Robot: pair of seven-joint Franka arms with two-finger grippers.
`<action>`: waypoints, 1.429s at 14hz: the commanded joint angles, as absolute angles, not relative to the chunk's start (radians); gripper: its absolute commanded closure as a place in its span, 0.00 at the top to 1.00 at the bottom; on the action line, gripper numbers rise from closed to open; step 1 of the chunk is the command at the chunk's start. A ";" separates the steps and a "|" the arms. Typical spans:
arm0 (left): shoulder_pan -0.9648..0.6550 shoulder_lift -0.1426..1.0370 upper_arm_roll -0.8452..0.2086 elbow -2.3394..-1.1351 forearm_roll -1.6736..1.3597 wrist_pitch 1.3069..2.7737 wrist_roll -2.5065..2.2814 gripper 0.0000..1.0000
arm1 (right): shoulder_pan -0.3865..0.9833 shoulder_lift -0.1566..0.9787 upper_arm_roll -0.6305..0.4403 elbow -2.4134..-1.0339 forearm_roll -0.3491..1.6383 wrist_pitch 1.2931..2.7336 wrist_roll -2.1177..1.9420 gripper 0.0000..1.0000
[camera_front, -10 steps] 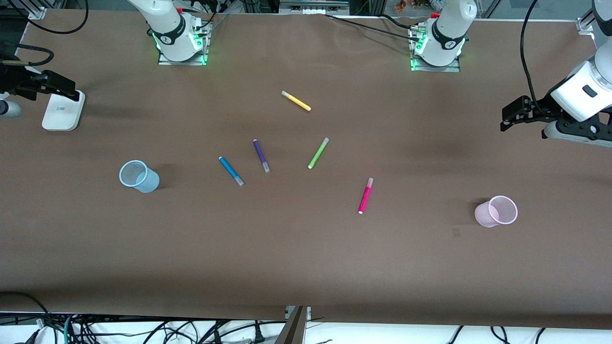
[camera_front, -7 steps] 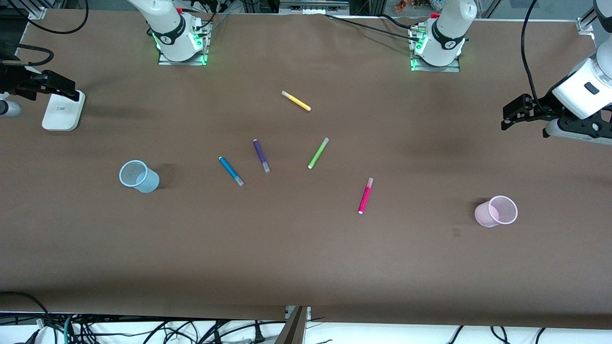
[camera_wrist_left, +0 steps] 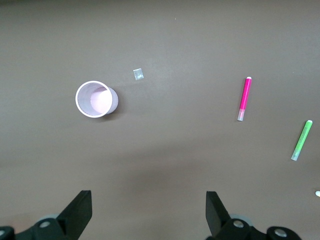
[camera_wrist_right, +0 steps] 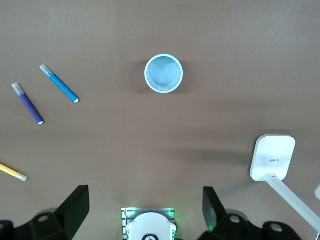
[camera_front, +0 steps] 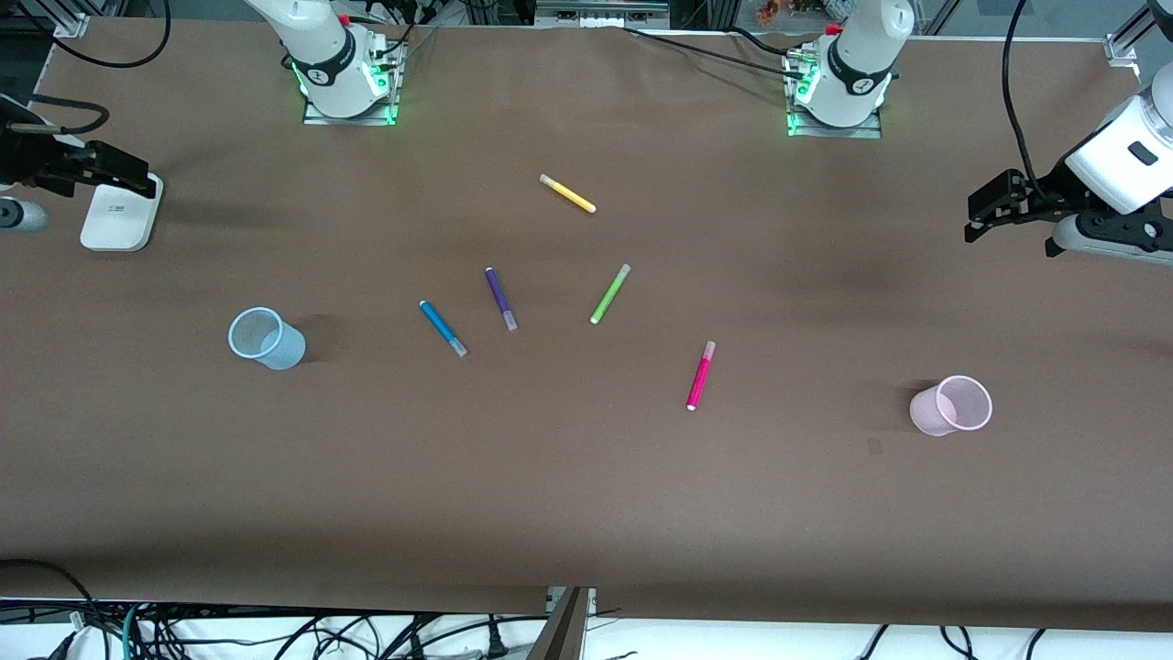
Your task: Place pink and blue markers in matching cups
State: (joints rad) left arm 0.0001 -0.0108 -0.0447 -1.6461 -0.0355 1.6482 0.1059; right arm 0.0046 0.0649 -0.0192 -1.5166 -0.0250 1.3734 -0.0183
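On the table, pink marker (camera_front: 701,375): we are seeing it lying flat between the green marker (camera_front: 609,293) and the pink cup (camera_front: 952,405), well apart from both grippers, touched by nothing.
Blue marker (camera_front: 443,328): we are finding it lying flat just beside the purple marker (camera_front: 500,298), toward the right arm's end, not held.
Pink cup: we are seeing it standing upright toward the left arm's end, below the left gripper's wrist camera, with a small scrap (camera_wrist_left: 138,74) near it.
Blue cup (camera_front: 266,337): it is standing upright toward the right arm's end, under the right wrist camera.
Left gripper (camera_wrist_left: 148,215): we are holding it up over the table's edge at the left arm's end, fingers spread wide, gripping nothing.
Right gripper (camera_wrist_right: 143,214): we are holding it over the white device (camera_front: 120,212) at the right arm's end, fingers spread wide and empty.
Yellow marker (camera_front: 567,193): it is lying alone, farthest of the markers from the front camera.
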 commanded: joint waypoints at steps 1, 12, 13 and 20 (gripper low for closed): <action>0.014 -0.035 -0.055 -1.675 -0.051 1.646 0.126 1.00 | 0.017 0.127 -0.020 -1.491 -0.018 1.379 -0.018 1.00; -0.011 0.096 -0.112 -1.678 -0.060 1.774 0.120 1.00 | 0.219 0.392 -0.018 -1.499 -0.020 1.578 -0.020 1.00; -0.011 0.130 -0.132 -1.680 -0.061 1.811 0.120 1.00 | 0.242 0.423 -0.018 -1.502 -0.018 1.613 -0.020 1.00; -0.018 0.369 -0.279 -1.782 -0.075 2.165 0.035 1.00 | 0.388 0.590 -0.002 -1.503 0.008 1.811 -0.020 1.00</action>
